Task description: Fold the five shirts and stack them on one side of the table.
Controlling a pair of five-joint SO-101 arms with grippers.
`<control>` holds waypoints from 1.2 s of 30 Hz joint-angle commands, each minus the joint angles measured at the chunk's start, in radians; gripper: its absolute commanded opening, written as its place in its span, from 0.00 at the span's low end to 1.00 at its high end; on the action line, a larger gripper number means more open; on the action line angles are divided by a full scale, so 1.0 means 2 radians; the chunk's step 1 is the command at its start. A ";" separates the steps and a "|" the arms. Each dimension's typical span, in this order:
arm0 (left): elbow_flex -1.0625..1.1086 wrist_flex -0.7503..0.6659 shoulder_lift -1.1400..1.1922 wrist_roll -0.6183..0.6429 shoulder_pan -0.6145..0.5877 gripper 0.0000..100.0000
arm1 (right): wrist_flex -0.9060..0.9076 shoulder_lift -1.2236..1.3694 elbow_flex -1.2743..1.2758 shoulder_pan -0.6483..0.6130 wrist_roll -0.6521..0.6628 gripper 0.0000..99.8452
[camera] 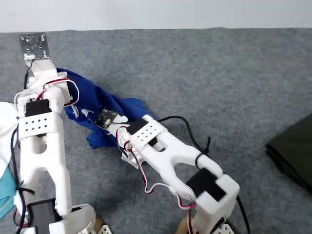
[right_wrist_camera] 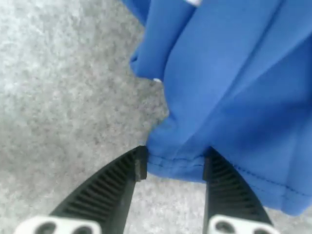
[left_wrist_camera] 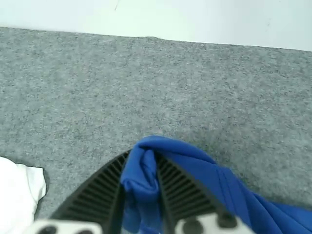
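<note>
While both my claws sit at it, the blue shirt (camera: 90, 97) heads the list: one item, crumpled, lying on the grey mat (camera: 204, 73) in my left half of the table. It runs slantwise from my left arm's wrist to my right arm's wrist.

- Left claw (left_wrist_camera: 142, 163): clamped on a bunched fold of the blue shirt. The cloth bulges out past the tips of the ribbed black fingers (left_wrist_camera: 105, 187) and trails off to one side over the mat.
- Right claw (right_wrist_camera: 175, 163): parted, not clamped. The stitched hem of the blue shirt lies between the two fingertips, with the mat beneath.
- Left arm (camera: 41, 146): white, standing along the left side of the table, with its wrist at the shirt's far end.
- Right arm (camera: 170, 161): white, reaching slantwise from the near edge to the shirt's near end. A black cable (camera: 187, 129) loops beside it.
- White cloth (camera: 5, 122): at the left edge, just beside my left arm.
- Teal cloth (camera: 6, 192): at the left edge, nearer the arm bases than the white cloth.
- Dark cloth (camera: 292, 151): lying flat at the right edge, well apart from the blue shirt.
- Pale wall (camera: 156, 14): beyond the far edge of the mat.
</note>
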 commanded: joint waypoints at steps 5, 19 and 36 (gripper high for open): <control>-0.004 -0.012 -0.007 0.002 -0.002 0.00 | -0.032 0.031 -0.056 0.033 -0.001 0.12; -0.008 0.008 -0.100 0.003 0.044 0.00 | 0.149 -0.036 -0.284 0.116 -0.001 0.01; -0.032 0.090 -0.218 0.008 0.122 0.00 | 0.175 -0.214 -0.327 0.205 -0.105 0.01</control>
